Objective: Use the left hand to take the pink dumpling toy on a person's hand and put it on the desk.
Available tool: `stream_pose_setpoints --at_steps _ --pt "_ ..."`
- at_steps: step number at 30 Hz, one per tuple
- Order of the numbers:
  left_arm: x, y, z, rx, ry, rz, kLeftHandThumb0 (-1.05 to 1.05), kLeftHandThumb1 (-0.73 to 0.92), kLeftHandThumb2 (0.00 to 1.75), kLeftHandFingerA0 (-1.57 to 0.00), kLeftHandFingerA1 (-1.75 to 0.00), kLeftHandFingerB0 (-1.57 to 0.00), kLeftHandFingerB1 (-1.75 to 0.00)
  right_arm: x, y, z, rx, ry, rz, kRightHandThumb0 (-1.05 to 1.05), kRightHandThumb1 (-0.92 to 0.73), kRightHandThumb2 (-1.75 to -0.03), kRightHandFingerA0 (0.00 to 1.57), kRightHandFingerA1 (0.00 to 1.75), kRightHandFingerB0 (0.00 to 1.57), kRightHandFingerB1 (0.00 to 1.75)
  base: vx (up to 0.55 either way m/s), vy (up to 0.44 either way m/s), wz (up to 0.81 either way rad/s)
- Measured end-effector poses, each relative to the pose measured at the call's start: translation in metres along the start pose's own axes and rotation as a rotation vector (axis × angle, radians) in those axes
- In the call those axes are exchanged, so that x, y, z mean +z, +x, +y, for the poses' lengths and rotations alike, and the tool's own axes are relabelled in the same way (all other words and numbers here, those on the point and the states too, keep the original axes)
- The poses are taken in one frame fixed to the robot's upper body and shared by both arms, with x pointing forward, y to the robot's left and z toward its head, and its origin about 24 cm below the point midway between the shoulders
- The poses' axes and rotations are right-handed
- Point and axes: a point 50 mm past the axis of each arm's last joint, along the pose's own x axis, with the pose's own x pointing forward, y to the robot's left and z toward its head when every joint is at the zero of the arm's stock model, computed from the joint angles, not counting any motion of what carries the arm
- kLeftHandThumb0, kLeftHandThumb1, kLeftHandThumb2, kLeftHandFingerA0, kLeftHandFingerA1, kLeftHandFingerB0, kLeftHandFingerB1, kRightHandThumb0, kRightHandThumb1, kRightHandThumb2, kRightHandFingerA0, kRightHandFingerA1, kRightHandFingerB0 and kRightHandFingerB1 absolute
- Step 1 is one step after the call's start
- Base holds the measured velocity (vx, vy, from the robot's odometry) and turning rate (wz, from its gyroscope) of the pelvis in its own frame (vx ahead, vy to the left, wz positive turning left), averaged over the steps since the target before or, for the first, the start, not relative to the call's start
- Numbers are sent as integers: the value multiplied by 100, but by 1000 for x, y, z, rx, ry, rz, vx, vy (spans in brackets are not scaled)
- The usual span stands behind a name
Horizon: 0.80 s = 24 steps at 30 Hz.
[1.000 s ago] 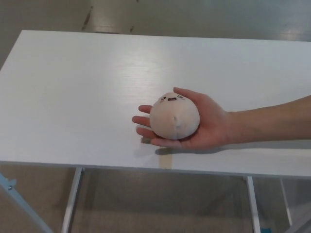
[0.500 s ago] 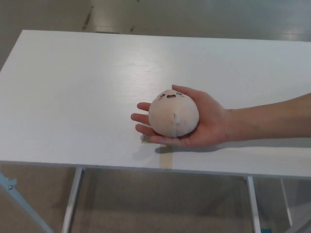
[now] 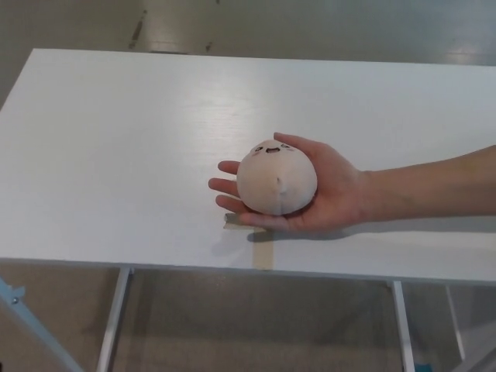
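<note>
A pale pink dumpling toy (image 3: 277,178) with a small drawn face rests on a person's open palm (image 3: 329,194). The person's forearm comes in from the right edge, and the hand is held just above the white desk (image 3: 116,155), near its front edge and a little right of centre. Neither of my hands shows in the head view.
The desk's front edge (image 3: 194,265) runs across the lower part of the picture, with its metal legs (image 3: 115,318) and the floor below. A short strip of tape (image 3: 263,252) lies on the desk under the person's hand.
The person's hand with the toy has shifted slightly up and to the left. Nothing else has moved.
</note>
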Motion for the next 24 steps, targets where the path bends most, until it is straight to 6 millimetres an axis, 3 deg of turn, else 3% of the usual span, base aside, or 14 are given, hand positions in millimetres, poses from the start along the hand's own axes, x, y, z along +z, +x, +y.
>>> stream_pose_setpoints --at_steps 2,3,7,8,9,14,22,24 --pt "8 -8 5 4 21 -71 -74 47 79 -23 -46 -14 -40 0 0 0 0 -1 0 -23 -56 -55 65 53 68 53 0 0 0" --pt "8 -8 5 4 21 -71 -64 42 72 -34 -44 -22 -38 0 0 0 0 -1 0 -25 -55 -56 65 53 67 52 0 0 0" --pt "24 -23 15 22 47 -192 -63 41 72 -35 -46 -25 -39 0 0 0 0 -2 0 -25 -55 -56 65 52 68 52 0 0 0" --pt "29 -27 17 28 53 -223 -59 47 55 -40 -40 -29 -31 0 0 0 0 -2 0 -25 -56 -56 65 52 68 52 0 0 0" --pt "32 -28 19 31 56 -241 -65 41 73 -37 -50 -24 -39 0 0 0 0 -3 0 -26 -56 -56 65 52 68 52 0 0 0" --pt "55 -39 25 45 72 -359 -65 40 73 -35 -51 -26 -41 0 0 1 1 -3 0 -26 -56 -57 65 52 69 53 0 0 0" --pt "128 -59 31 65 107 -672 -68 42 76 -34 -48 -24 -39 0 0 1 1 -4 -1 -24 -56 -56 65 50 69 52 0 0 0" --pt "157 -66 29 55 131 -791 -68 43 76 -35 -47 -24 -39 0 0 1 1 -5 -1 -24 -56 -56 66 49 68 52 0 0 0"
